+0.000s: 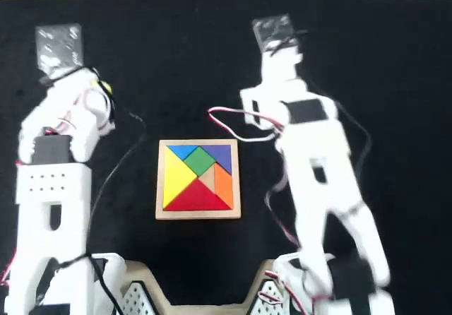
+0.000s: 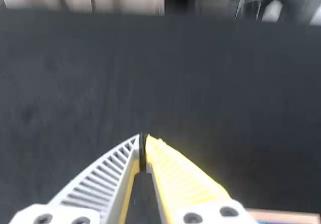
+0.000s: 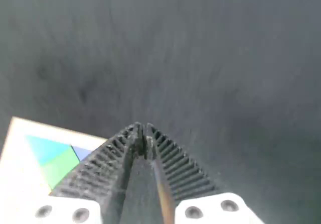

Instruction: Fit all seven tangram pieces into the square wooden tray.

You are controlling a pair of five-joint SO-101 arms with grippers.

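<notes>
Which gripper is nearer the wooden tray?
Right. The right gripper sits past the far right corner of the tray; the left gripper is farther off on the opposite side.

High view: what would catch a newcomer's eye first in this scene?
The bright tangram pieces fill the square wooden tray at the middle of the black table. The left end effector and the right end effector, both shut and empty, are over the table near the tray.

Wooden tray (image 3: 20, 148) in the right wrist view — cut off by the frame edge; the portion beneath the right gripper (image 3: 143, 128) is hidden by it. Tangram pieces (image 3: 55, 156) alongside — colours discernible, outlines blurred.
</notes>
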